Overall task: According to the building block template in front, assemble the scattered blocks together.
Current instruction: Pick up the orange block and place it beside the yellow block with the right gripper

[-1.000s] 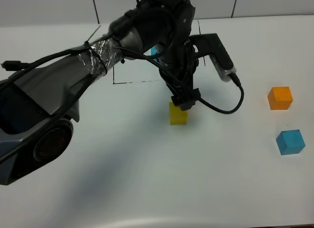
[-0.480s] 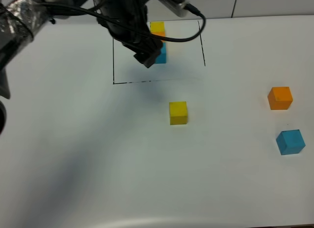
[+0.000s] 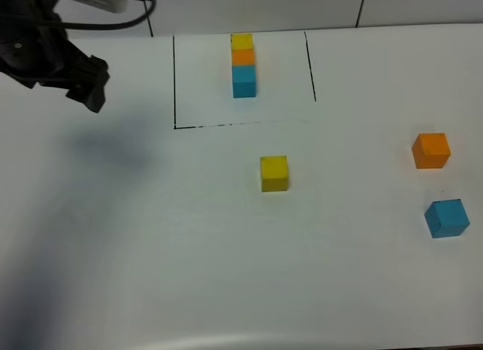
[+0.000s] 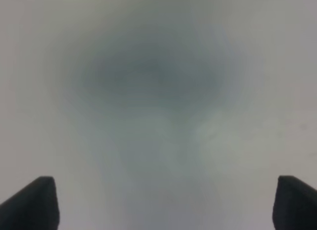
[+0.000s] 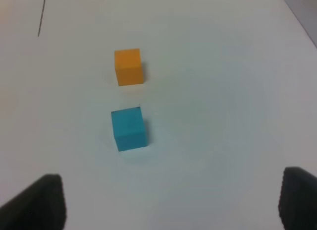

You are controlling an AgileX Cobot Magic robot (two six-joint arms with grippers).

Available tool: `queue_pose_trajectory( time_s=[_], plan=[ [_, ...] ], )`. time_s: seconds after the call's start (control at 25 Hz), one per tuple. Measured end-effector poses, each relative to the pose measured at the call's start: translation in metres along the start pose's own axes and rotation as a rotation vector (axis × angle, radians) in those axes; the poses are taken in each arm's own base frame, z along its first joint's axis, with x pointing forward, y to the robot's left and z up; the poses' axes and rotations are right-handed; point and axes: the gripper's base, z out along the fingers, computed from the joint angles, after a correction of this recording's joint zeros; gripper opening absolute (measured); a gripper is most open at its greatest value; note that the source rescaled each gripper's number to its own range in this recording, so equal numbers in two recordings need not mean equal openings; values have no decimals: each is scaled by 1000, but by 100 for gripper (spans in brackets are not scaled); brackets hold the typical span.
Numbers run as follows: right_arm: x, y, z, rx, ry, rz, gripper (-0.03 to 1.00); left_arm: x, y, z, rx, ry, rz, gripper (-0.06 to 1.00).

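Since half a second ago the left gripper (image 3: 89,90) has swung away from the template (image 3: 243,60) to the far left corner of the table (image 3: 226,274). The template is now uncovered. The loose yellow cube (image 3: 274,173) has not shifted.

Left arm: mostly cut off by the top left edge of the high view. Its wrist view is blurred and shows only a grey shadow (image 4: 158,91) on white table, plus two dark fingertips (image 4: 30,204) at the picture's corners. The fingers are wide apart, nothing between them.

Right gripper (image 5: 166,204): out of the high view. In its wrist view only the two fingertip ends show, spread wide and empty.

Template: yellow, orange and blue cubes touching in a line, inside the black outline (image 3: 174,78). The outline's near line is faint and broken toward the right; its far side cannot be made out.

Loose cubes: the yellow one sits just in front of the outline, near mid-table. The orange cube (image 3: 431,150) and blue cube (image 3: 447,218) lie well to the right, near each other but apart. Both are clear in the right wrist view.
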Motion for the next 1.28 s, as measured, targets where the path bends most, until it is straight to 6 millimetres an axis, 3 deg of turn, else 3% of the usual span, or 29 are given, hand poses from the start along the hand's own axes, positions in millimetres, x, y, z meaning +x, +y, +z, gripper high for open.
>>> queue_pose_trajectory(
  time_s=[0.16, 0.36, 0.72, 1.0, 1.28],
  plan=[
    [0, 0, 0, 0, 0, 0, 75, 39, 10, -25, -29, -72, -111, 85],
    [0, 0, 0, 0, 0, 0, 75, 83, 2, -61, -47, -165, -164, 85],
    [0, 0, 0, 0, 0, 0, 75, 152, -14, -103, -56, -367, -212, 85],
    [0, 0, 0, 0, 0, 0, 75, 210, -30, -119, -35, -506, -233, 85],
    [0, 0, 0, 0, 0, 0, 75, 266, -45, -120, -19, -634, -241, 83]
  ],
)
